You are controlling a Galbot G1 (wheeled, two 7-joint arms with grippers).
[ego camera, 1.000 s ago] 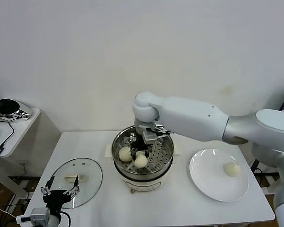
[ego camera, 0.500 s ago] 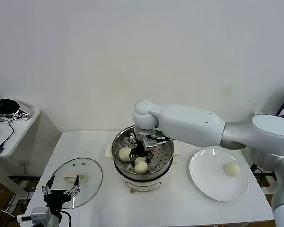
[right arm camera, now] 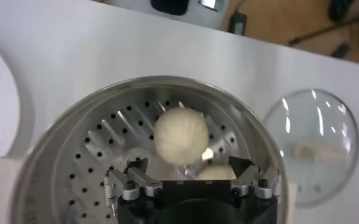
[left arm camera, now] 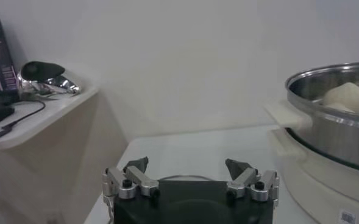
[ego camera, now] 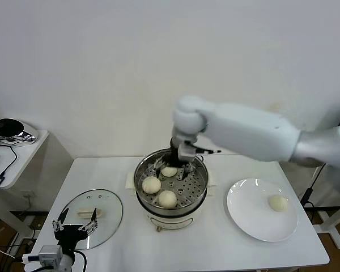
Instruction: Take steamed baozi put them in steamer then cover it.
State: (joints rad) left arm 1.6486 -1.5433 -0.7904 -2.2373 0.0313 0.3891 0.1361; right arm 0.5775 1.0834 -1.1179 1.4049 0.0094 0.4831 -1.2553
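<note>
The steamer [ego camera: 144, 170] stands mid-table with three baozi on its perforated tray: one at the back [ego camera: 169, 171], one at the left [ego camera: 151, 185], one at the front [ego camera: 168, 199]. A fourth baozi [ego camera: 278, 203] lies on the white plate [ego camera: 249, 212]. My right gripper [ego camera: 176, 162] is open and empty, just above the back baozi [right arm camera: 180, 135]; in its wrist view the right gripper [right arm camera: 188, 162] hides that bun. The glass cover [ego camera: 105, 211] lies flat on the table at the left. My left gripper [ego camera: 75, 222] hangs open and idle beside the cover; it also shows in its own wrist view [left arm camera: 187, 164].
A side table [ego camera: 17, 148] with a dark device [ego camera: 8, 129] and cables stands at the far left. The steamer wall [left arm camera: 341, 131] and one baozi [left arm camera: 348, 97] show in the left wrist view. The cover [right arm camera: 316, 152] shows in the right wrist view.
My right gripper let go of the third baozi at the back of the tray and rose. The left arm has not moved.
</note>
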